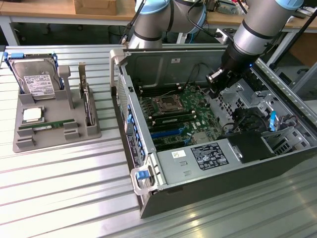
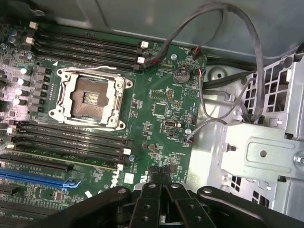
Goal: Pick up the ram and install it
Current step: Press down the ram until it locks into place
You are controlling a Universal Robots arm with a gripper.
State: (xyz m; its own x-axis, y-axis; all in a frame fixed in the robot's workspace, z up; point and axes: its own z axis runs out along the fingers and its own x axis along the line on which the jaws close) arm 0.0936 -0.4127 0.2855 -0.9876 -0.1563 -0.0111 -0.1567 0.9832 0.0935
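Lying in the grey tray (image 1: 54, 130) at the exterior view's left: the ram (image 1: 47, 126), untouched. Right, over the open case's motherboard (image 1: 178, 116): gripper (image 2: 160, 176), fingers together, empty. Judgement: they must part and align lengthwise with the strip.

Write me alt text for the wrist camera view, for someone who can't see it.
A black gripper, its fingers together, hangs above a green motherboard inside an open computer case. The board has an empty CPU socket with rows of black memory slots on either side, and dark cables loop over a silver metal bracket beside it.
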